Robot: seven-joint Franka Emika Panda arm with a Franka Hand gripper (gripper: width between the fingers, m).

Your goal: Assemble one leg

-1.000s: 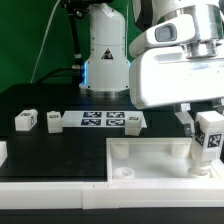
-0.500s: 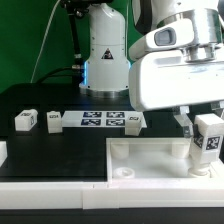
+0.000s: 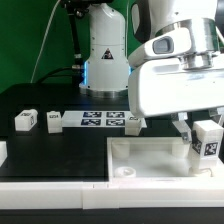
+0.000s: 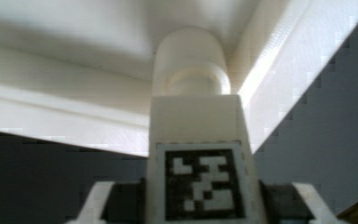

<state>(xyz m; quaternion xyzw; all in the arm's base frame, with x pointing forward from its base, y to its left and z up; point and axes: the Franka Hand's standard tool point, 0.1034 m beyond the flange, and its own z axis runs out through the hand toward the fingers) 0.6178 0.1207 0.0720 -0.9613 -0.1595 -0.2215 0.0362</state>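
My gripper [image 3: 199, 133] is shut on a white leg [image 3: 207, 142] with a black-and-white tag on its side. It holds the leg upright over the near right corner of the big white rimmed tabletop [image 3: 150, 160]. In the wrist view the leg [image 4: 197, 120] runs between my two fingers [image 4: 98, 203] toward the tabletop's inner corner [image 4: 87, 70]. Whether the leg's end touches the tabletop is hard to tell. Two more legs [image 3: 25, 120] [image 3: 53, 120] lie on the black table at the exterior view's left.
The marker board [image 3: 103, 121] lies behind the tabletop, with another small tagged leg [image 3: 134, 121] at its right end. A white piece [image 3: 3, 152] shows at the left edge. The robot base [image 3: 103, 50] stands at the back.
My hand and the held leg have shifted slightly down over the tabletop corner. The loose legs have not moved.
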